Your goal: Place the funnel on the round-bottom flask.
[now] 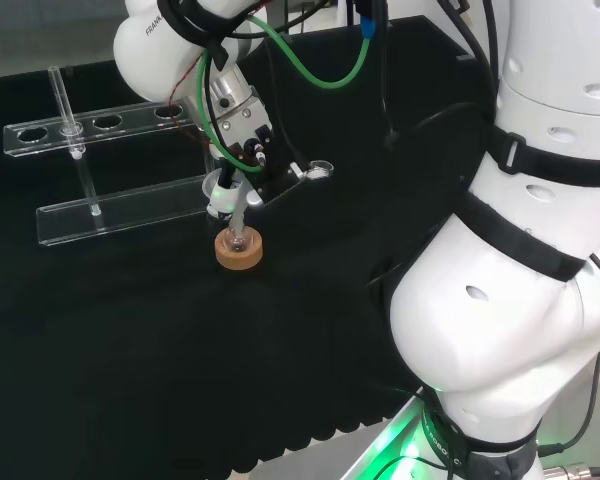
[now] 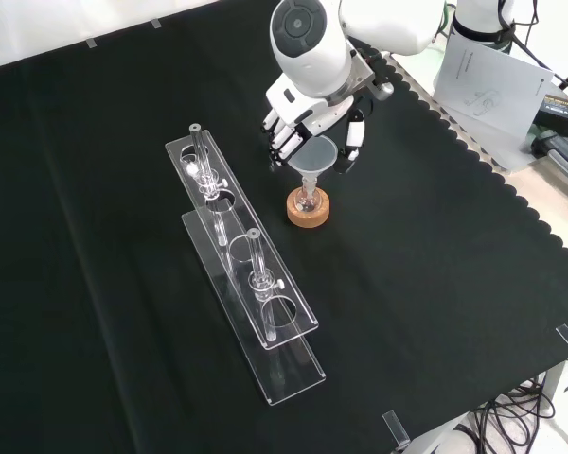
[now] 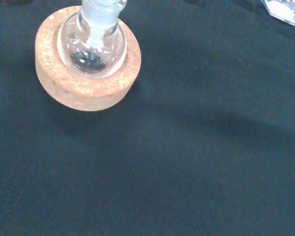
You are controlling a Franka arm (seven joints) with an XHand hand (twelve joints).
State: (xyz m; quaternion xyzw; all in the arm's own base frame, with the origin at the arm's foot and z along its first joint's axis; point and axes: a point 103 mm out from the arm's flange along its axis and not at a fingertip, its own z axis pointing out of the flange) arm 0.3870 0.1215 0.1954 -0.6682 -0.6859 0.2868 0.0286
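The funnel (image 2: 316, 156) hung directly over the round-bottom flask (image 2: 309, 200), which sat in a cork ring (image 2: 309, 210) on the black tabletop (image 2: 435, 284). In the front view the robot hand (image 2: 308, 118) was curled about the funnel's wide mouth, fingers on one side of the rim and the thumb on the other, and the stem pointed down into the flask's neck. The stem already rested in the neck. The wrist view showed the flask's clear bulb (image 3: 92, 46) seated in the cork ring (image 3: 88, 69), with the neck rising toward the camera.

The funnel looked light, thin-walled and smooth, probably clear plastic or glass, so it would likely slip under a pinch and might crack if squeezed. The rim of the cone seemed the sensible place to hold it, since that left the stem free to sit in the neck. The flask was small and round-bottomed, held upright only by the ring, so a sideways push from the stem could tip it. Beside them stood a clear rack (image 2: 241, 274) with tubes, well apart from the work.
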